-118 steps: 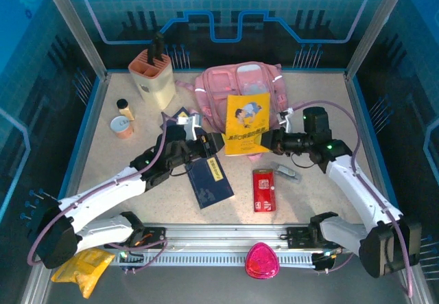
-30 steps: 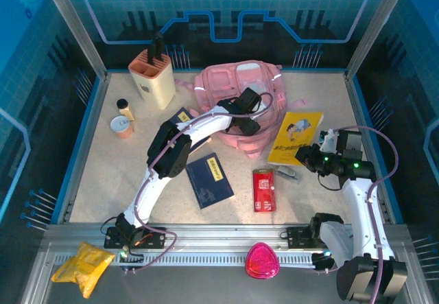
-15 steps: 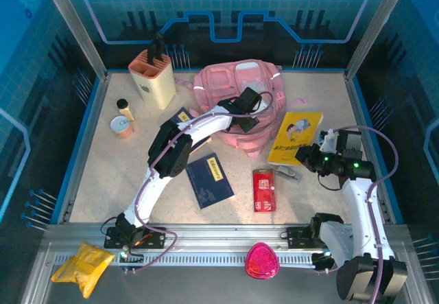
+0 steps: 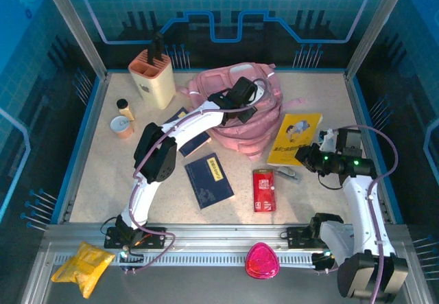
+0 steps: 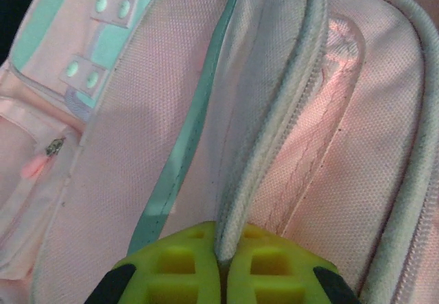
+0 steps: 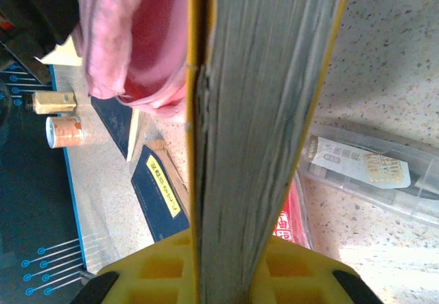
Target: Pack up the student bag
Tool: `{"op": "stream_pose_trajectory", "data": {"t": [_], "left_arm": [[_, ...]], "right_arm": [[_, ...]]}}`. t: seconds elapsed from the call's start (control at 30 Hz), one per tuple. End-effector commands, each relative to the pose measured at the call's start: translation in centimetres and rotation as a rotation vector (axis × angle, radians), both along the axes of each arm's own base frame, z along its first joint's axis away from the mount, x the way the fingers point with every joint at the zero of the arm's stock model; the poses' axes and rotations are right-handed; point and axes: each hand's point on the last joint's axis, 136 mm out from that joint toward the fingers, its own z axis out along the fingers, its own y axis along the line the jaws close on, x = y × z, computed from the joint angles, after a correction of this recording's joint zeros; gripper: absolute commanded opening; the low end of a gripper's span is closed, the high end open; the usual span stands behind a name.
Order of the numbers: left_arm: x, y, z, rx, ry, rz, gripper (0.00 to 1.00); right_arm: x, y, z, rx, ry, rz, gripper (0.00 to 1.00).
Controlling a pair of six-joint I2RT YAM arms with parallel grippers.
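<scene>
Gripping the piped rim (image 5: 274, 112) of the student bag (image 4: 233, 136), freshly pinched and lifted at the table's (image 4: 103, 160) far middle, the left gripper (image 5: 221, 252) opens a way for the yellow book (image 4: 296, 138) clamped in the right gripper (image 6: 230, 259).

There is one backpack (image 4: 247, 134), one yellow book (image 4: 296, 138), two navy booklets (image 4: 209, 179) and one red packet (image 4: 263, 189). Left of the backpack stand one beige holder (image 4: 154, 81), one small bottle (image 4: 124, 106) and one tub (image 4: 123, 126).

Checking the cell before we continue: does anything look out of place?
A crumpled yellow packet lies off the table, near the left arm's base, and a pink pouch sits on the front rail. Both lie apart from the other items.
</scene>
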Motion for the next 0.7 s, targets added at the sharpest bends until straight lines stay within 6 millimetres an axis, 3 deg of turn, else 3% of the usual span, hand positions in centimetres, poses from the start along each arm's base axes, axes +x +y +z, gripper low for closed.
{"op": "stream_pose_trajectory", "data": {"t": [0.0, 0.13, 0.27, 0.53, 0.67], "left_arm": [[1.3, 0.6, 8.0, -0.109, -0.142, 0.067, 0.0], [1.4, 0.5, 10.2, -0.135, -0.178, 0.059, 0.0], [1.1, 0.3, 11.9, -0.164, -0.195, 0.043, 0.0], [0.5, 0.7, 15.4, -0.204, -0.25, 0.031, 0.0], [0.0, 0.5, 16.0, -0.206, -0.25, 0.0, 0.0]], "right_arm": [[0.9, 1.8, 2.5, 0.032, -0.08, 0.095, 0.05], [1.5, 3.6, 2.0, 0.074, -0.07, 0.146, 0.06], [3.5, 6.0, 2.2, 0.137, -0.107, 0.203, 0.06], [9.3, 9.0, 1.3, 0.197, -0.16, 0.246, 0.06], [12.2, 9.8, 1.2, 0.171, -0.215, 0.266, 0.07]]}}
